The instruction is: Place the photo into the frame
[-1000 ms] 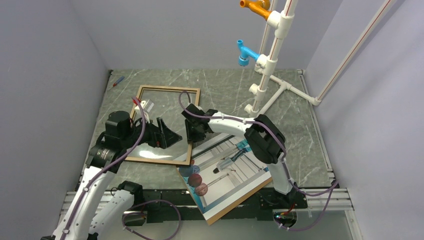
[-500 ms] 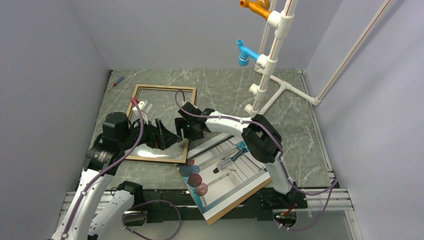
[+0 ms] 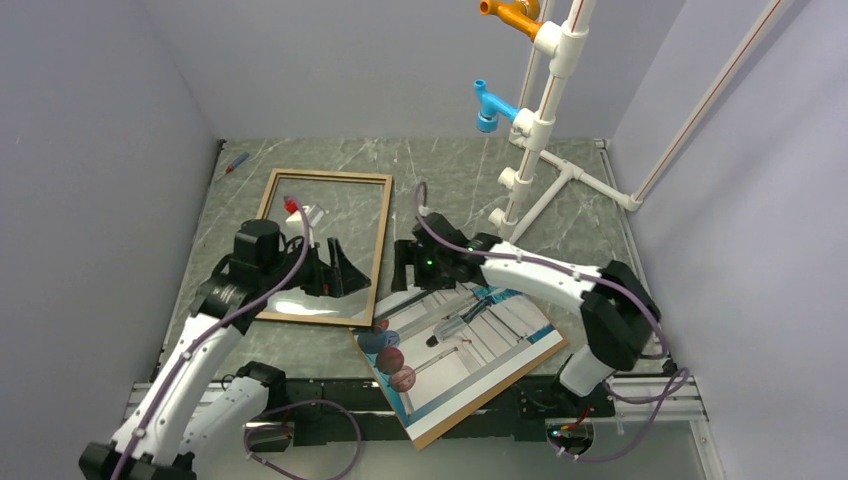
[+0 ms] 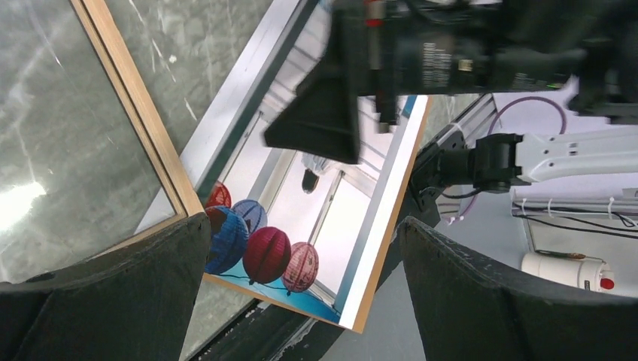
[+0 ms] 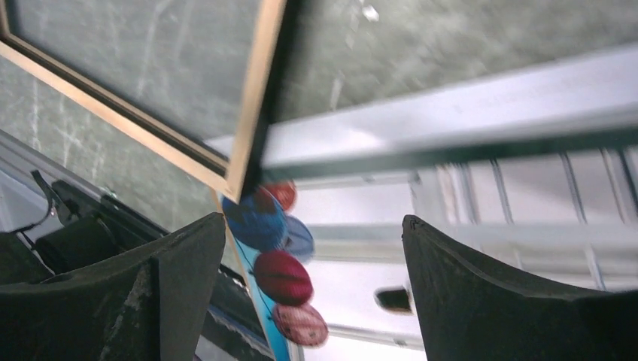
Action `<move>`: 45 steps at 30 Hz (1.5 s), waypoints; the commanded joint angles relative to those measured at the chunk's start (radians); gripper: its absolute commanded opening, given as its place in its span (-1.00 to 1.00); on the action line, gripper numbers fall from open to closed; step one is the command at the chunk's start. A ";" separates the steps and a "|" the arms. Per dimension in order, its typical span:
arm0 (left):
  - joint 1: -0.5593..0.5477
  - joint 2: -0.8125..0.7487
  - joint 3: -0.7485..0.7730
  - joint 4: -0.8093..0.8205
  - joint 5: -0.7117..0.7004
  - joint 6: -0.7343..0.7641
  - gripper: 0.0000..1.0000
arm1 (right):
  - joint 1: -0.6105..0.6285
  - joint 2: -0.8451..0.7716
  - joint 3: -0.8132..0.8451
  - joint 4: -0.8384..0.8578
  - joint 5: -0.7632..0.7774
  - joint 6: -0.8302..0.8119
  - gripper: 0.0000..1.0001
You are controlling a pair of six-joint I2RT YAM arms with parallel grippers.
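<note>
I have two grippers in view, and both are spread wide with nothing between their fingers. My left gripper (image 3: 345, 278) hangs over the near right part of the one frame (image 3: 333, 176). My right gripper (image 3: 403, 268) hangs just beside that frame's right rail, above the far edge of the photo (image 3: 470, 345). Whether either one touches what lies below it, I cannot tell.

The frame lies flat on the bench (image 3: 450, 190), left of centre, its light wood face up, with four thin rails. A bright glare sits inside it.

The single photo lies face up outside the frame, to its right and nearer to me, turned at an angle. Its near corner juts past the bench's near edge. Its far left corner meets the frame's near right corner, but I cannot tell whether it slips under the rail. A brown edge (image 3: 485, 397) runs along its near right side. I count five spheres (image 4: 267, 252) on it, three reddish and two blue.

At the far right stands one white pipe stand (image 3: 540, 120) carrying one orange fitting (image 3: 510, 14) and one blue fitting (image 3: 492, 105). One small red-and-blue stick (image 3: 237, 162) lies in the far left corner.
</note>
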 commanded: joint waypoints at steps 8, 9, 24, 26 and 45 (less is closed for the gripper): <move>-0.242 0.268 0.016 0.137 -0.152 -0.037 0.98 | -0.109 -0.471 -0.359 -0.160 -0.050 0.136 0.83; -0.264 0.297 0.029 0.144 -0.164 -0.033 0.98 | -0.115 -0.521 -0.396 -0.182 -0.055 0.151 0.83; -0.485 0.785 0.292 0.090 -0.415 0.038 0.97 | -0.134 -1.022 -0.658 -0.543 -0.109 0.392 0.82; -0.487 0.827 0.309 0.088 -0.440 0.035 0.97 | -0.134 -1.027 -0.662 -0.577 -0.105 0.395 0.82; -0.488 1.090 0.403 0.037 -0.478 -0.005 0.92 | -0.139 -0.832 -0.686 -0.610 0.009 0.351 0.78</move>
